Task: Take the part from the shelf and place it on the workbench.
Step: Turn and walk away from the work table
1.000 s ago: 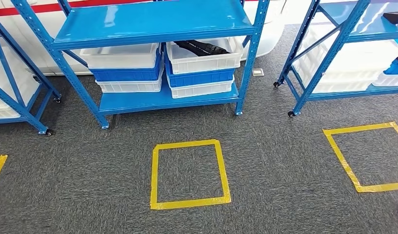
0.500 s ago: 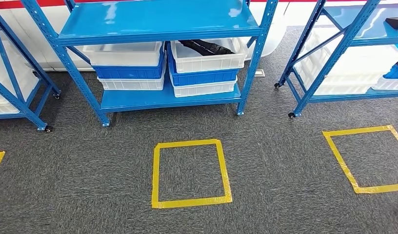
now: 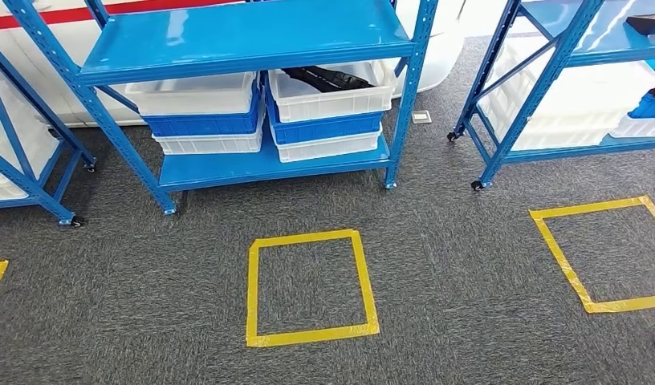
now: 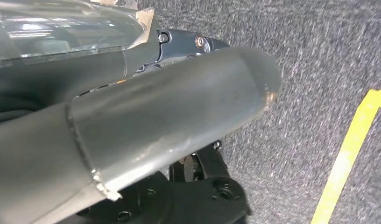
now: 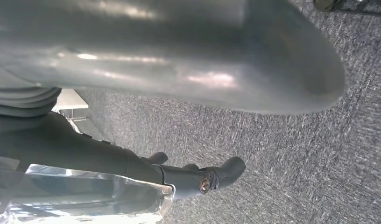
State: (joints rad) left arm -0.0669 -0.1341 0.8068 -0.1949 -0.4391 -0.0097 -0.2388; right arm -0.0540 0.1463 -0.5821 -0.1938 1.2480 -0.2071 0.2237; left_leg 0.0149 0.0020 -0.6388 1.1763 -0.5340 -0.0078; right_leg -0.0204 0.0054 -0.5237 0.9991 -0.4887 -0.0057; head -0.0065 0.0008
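Observation:
A black part [image 3: 324,78] lies in the top white bin [image 3: 332,100] on the lower level of the blue shelf [image 3: 252,36] straight ahead, under its upper board. My left hand [image 4: 179,102] hangs over the grey carpet, thumb and dark fingers [image 4: 188,46] stretched out and holding nothing. My right hand [image 5: 193,84] also hangs above the carpet, its dark fingers [image 5: 202,179] loosely extended around nothing. Both hands are far from the shelf.
White and blue bins [image 3: 200,120] are stacked beside the part's bin. Another blue shelf [image 3: 549,72] stands at the right with a dark object [image 3: 647,22] on top, and a third [image 3: 19,160] at the left. Yellow tape squares [image 3: 308,285] [image 3: 605,253] mark the carpet.
The whole head view has swayed slightly, so the camera moved. Nothing on the shelves has shifted.

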